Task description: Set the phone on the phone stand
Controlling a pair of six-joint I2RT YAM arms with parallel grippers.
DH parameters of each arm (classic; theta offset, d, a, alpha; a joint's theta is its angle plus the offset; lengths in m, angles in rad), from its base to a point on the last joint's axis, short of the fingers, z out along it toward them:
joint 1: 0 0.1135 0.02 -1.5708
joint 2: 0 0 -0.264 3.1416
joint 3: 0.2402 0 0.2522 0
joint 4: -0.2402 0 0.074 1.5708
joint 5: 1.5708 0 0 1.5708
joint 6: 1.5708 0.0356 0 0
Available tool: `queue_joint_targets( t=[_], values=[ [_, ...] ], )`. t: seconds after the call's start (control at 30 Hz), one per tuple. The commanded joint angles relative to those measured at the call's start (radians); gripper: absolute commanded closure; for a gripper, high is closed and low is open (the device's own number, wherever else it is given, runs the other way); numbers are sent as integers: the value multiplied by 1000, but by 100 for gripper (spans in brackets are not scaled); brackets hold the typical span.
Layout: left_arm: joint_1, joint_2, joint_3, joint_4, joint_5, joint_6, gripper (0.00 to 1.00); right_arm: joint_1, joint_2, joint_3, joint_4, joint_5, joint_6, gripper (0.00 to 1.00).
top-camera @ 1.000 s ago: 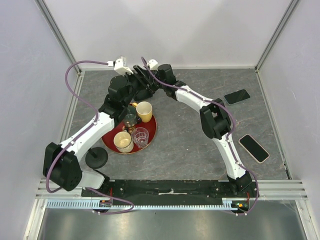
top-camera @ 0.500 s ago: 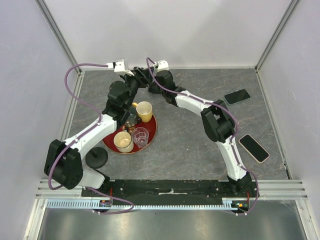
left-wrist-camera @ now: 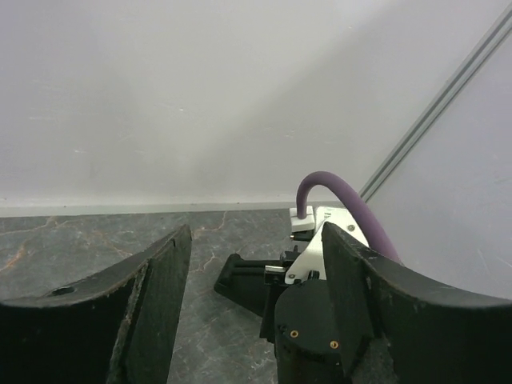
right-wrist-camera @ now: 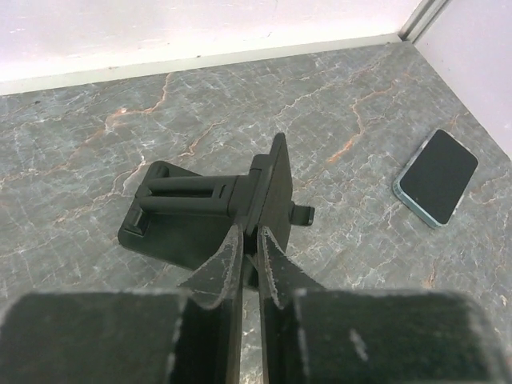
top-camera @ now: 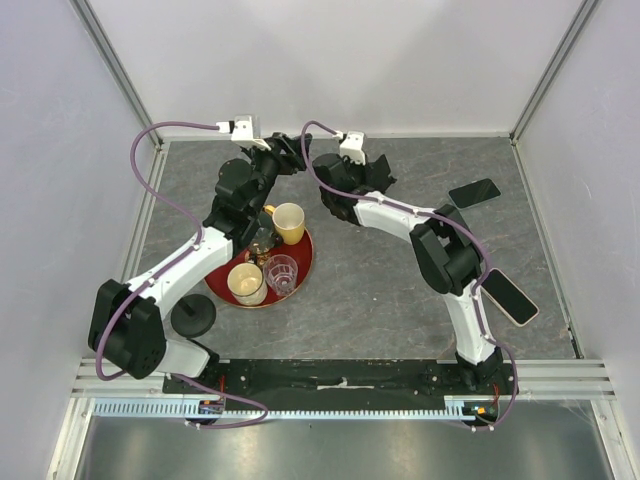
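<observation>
The phone (top-camera: 512, 298), black with a pale rim, lies flat at the table's right side, beside the right arm's elbow. The phone stand (top-camera: 193, 316), a round black disc with a short stem, stands near the left arm's base. My right gripper (right-wrist-camera: 250, 232) (top-camera: 345, 195) is shut on the upright plate of a black folding stand (right-wrist-camera: 192, 216) (left-wrist-camera: 240, 280). That stand's flat base is in the air above the table near the back wall. My left gripper (left-wrist-camera: 256, 272) (top-camera: 288, 160) is open just to its left, holding nothing.
A red tray (top-camera: 306, 270) carries a yellow mug (top-camera: 289, 222), a cream cup (top-camera: 245, 283) and a clear glass (top-camera: 281, 272), under the left arm. A smaller dark slab (top-camera: 474, 192) (right-wrist-camera: 438, 176) lies at the back right. Walls enclose the table.
My right gripper has moved to the right with the folding stand, away from the left gripper. The left jaws have widened a little.
</observation>
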Motion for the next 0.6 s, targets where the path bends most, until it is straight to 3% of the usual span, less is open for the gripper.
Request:
queue_joint_targets(
  t=[0.0, 0.17, 0.2, 0.27, 0.3, 0.43, 0.47, 0.57],
  values=[
    [-6, 6, 13, 60, 35, 5, 25, 29, -25, 0, 2, 30, 23, 79],
    [-6, 18, 18, 67, 112, 21, 19, 26, -106, -52, 12, -220, -1, 44],
    [-6, 20, 18, 72, 132, 19, 18, 25, -120, -66, 12, -252, -8, 28],
    [-4, 23, 19, 78, 156, 16, 18, 19, -153, -80, 34, -393, -70, 7],
    [-4, 24, 21, 78, 171, 16, 18, 16, -167, -120, 59, -462, -105, 2],
    [-1, 31, 24, 80, 219, 22, 17, -55, -256, -241, 150, -812, -257, 2],
    [4, 32, 24, 84, 233, 22, 16, -79, -267, -265, 172, -999, -276, 2],
    [11, 38, 24, 99, 284, 27, 16, -209, -287, -331, 192, -1343, -282, 2]
  ],
)
